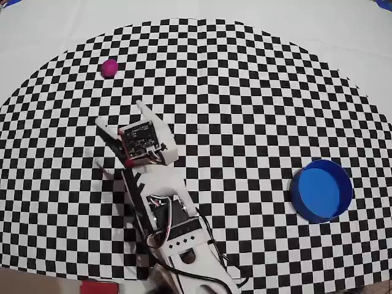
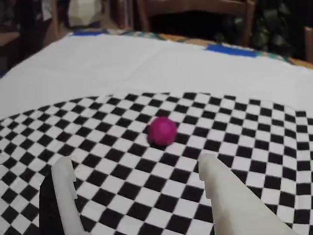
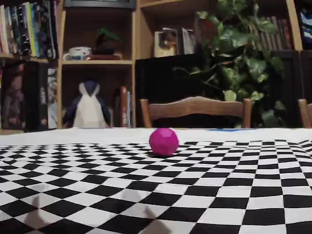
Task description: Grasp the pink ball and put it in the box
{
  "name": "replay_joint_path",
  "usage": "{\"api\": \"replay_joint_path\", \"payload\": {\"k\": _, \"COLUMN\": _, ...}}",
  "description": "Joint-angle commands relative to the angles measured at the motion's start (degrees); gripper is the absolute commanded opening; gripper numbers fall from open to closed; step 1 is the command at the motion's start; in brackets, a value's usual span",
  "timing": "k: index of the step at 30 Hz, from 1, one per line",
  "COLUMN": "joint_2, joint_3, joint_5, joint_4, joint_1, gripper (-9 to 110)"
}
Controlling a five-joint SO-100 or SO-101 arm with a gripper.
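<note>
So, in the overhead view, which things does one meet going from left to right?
Ball → gripper, open → box.

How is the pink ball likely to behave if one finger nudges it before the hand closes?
The pink ball is round and sits free on the flat checkered cloth, so it would probably roll away. Its matte, faintly faceted surface suggests fair grip. The open hand looks wide enough.

Arm base (image 1: 196,275) cut off by overhead view's bottom edge.
</note>
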Motion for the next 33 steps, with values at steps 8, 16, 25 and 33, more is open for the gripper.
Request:
{"api": "replay_joint_path", "payload": {"k": 8, "joint_2": -2.7, "joint_3": 0.4, "joint_5": -0.1, "joint_4": -0.8, "joint_1": -0.1, "gripper": 30}}
{"api": "replay_joint_path", "payload": {"k": 16, "joint_2": -6.4, "joint_3": 0.4, "joint_5": 0.1, "joint_4": -3.9, "joint_1": 0.0, "gripper": 30}}
{"api": "replay_joint_path", "payload": {"k": 25, "joint_2": -18.7, "joint_3": -4.4, "joint_5": 0.1, "joint_4": -8.1, "joint_1": -0.1, "gripper": 30}}
{"api": "replay_joint_path", "payload": {"k": 33, "joint_2": -30.5, "joint_3": -11.2, "joint_5": 0.7, "joint_4": -11.6, "joint_1": -0.5, "gripper": 30}}
